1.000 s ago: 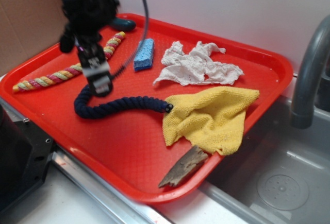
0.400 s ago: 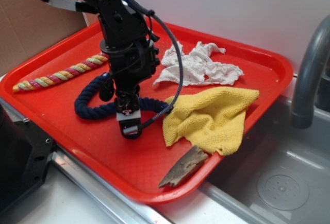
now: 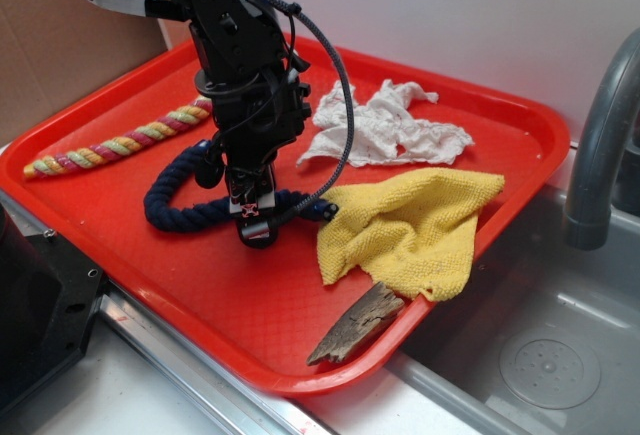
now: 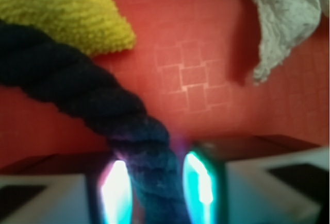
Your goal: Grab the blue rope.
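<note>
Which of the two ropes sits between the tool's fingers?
The blue rope, dark navy; the tool straddles it. The striped rope lies apart, untouched.

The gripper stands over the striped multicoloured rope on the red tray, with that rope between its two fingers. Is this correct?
Not quite. Between the fingers of the gripper is the blue rope, not the striped rope, which lies apart near the tray's far left edge. The wrist view shows it. The red tray is right.

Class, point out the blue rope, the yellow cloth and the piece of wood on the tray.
blue rope (image 3: pixel 185 217): exterior view, lower bend of its curve.
yellow cloth (image 3: pixel 420 225): exterior view, middle of the cloth.
piece of wood (image 3: pixel 357 324): exterior view, its middle.
</note>
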Robot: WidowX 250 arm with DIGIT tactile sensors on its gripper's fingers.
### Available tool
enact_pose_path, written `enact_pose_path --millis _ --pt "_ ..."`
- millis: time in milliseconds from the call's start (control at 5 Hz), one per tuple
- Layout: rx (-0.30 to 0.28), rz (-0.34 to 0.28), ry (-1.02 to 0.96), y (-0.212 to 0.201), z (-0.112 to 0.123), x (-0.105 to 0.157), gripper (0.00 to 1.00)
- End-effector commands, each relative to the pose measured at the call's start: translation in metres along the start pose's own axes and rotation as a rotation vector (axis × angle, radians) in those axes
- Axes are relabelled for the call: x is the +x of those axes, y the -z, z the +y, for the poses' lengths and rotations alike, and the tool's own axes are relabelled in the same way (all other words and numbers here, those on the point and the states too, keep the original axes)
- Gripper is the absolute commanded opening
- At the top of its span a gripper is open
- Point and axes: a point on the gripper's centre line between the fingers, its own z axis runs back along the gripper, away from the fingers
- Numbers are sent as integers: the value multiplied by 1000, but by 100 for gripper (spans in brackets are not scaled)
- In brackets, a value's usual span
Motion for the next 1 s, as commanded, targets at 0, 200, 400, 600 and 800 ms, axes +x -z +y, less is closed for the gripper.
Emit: enact_pose_path --millis 0,200,400,600,800 --pt "53 94 -46 -41 4 -16 0" --pt "5 28 -296 -91 3 -66 0" --pt "123 34 -545 -143 8 -90 0" --pt "182 72 -792 -193 -2 -78 0" --pt "187 75 -808 -243 -3 -71 0"
